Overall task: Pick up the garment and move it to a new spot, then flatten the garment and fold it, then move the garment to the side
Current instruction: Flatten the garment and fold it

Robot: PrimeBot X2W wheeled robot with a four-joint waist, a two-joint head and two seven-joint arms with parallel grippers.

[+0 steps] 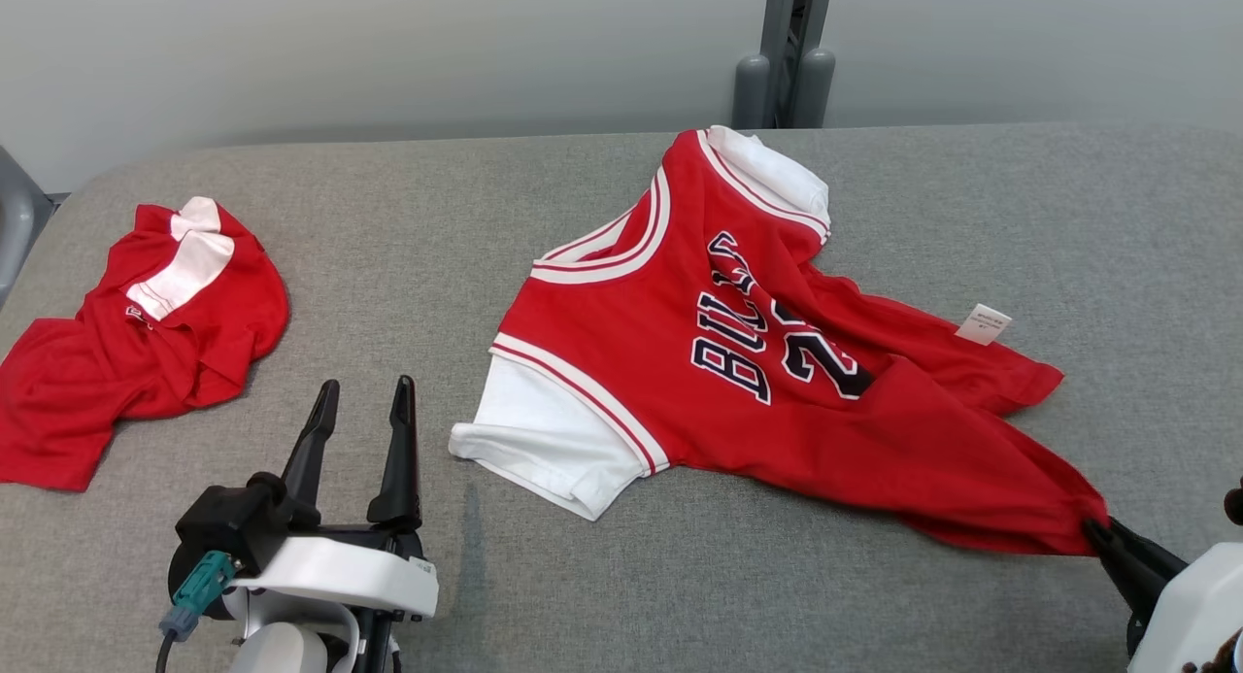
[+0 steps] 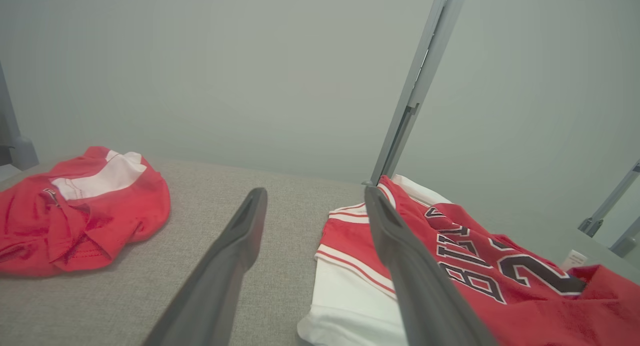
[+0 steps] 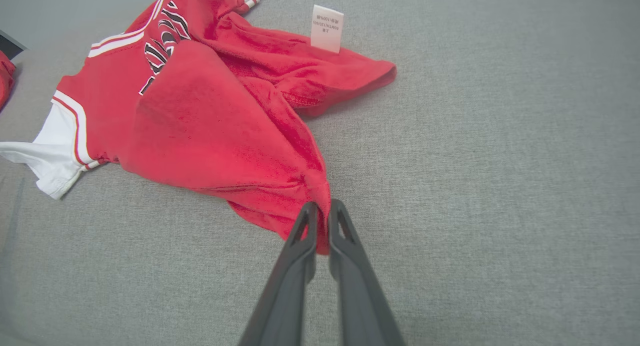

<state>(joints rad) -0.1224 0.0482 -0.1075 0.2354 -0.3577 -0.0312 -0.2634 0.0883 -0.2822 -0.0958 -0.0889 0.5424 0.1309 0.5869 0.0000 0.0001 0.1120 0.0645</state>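
Head view: a red basketball jersey (image 1: 738,362) with white sleeves and black lettering lies on a grey fabric surface (image 1: 680,576). It stretches away from the right tool (image 1: 1097,532), up and to that tool's left. The right tool's two dark fingers are pressed together on a bottom corner of the jersey, with a pinch of red cloth between them; the right wrist view shows this grip close up. The left tool (image 1: 367,396) has its fingers spread wide and holds nothing. It hovers just left of the jersey's near white sleeve, not touching it.

Judging by how things lie, the task is at an early to middle stage. The jersey is out in the open on the surface, and the grip on its corner suggests it is being dragged to a spot or pulled flat. It is not yet flat: the lower half is bunched, with one flap folded over near a white label (image 1: 983,323). The folding and the move to the side both appear left to do.

Counted: two tools; two red garments, namely the jersey and a crumpled red and white garment (image 1: 136,333) well to the left of the left tool; one white label; one surface.
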